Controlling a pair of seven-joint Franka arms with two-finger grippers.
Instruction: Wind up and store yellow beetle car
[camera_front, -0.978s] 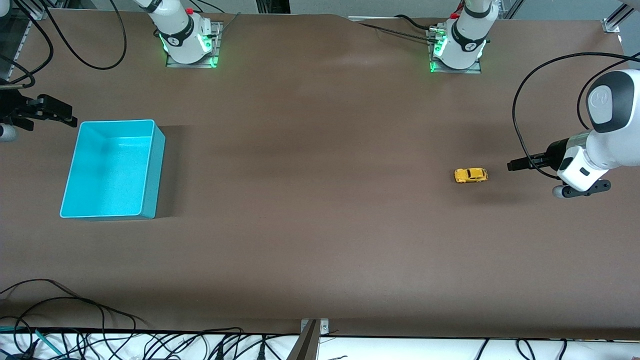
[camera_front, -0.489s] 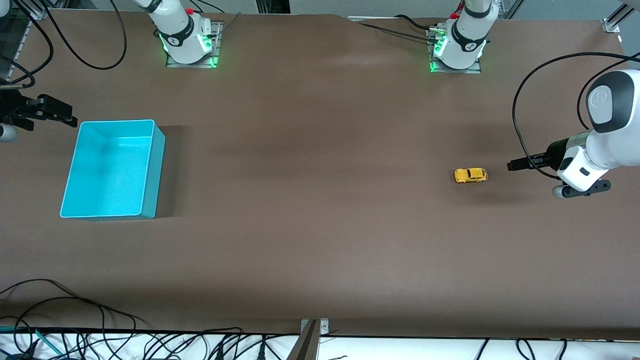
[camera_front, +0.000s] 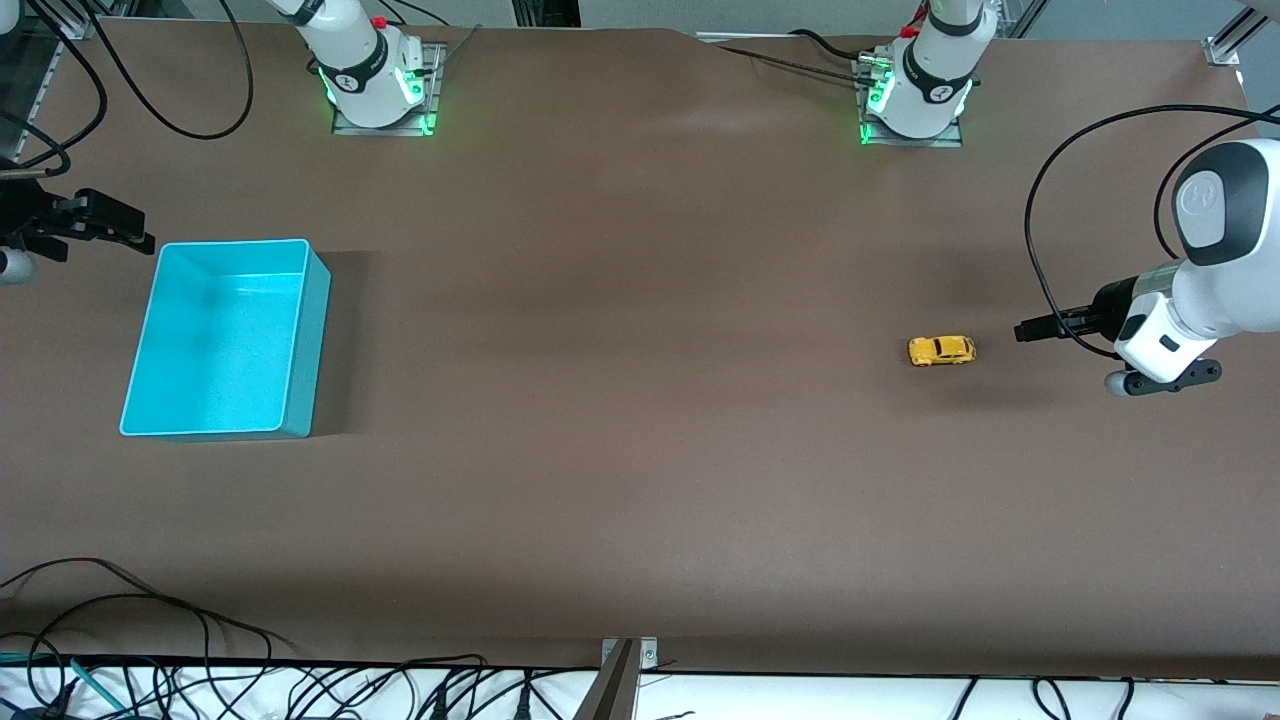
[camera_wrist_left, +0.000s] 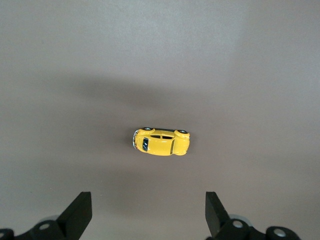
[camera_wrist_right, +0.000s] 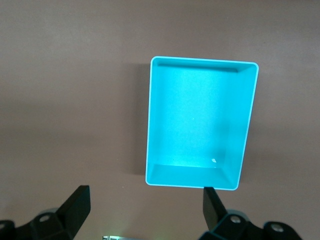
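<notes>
Item: yellow beetle car (camera_front: 941, 350), on its wheels on the bare brown table (camera_front: 620, 420) toward the left arm's end, untouched, well apart from the empty turquoise bin (camera_front: 300, 340) toward the right arm's end. Step, as judged: opening approach; nothing wound or stored yet. Left gripper (camera_front: 1030, 329), at about three o'clock of the car, hangs above the table, jaws wide, empty; next move calls for descending to straddle the small body. Right gripper (camera_front: 120, 228), at about ten o'clock of the bin, waits, jaws wide, empty.

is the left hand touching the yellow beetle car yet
Apart. In the left wrist view the left hand has its fingers open, with bare table between them and the yellow beetle car; the front view shows the same gap.
</notes>
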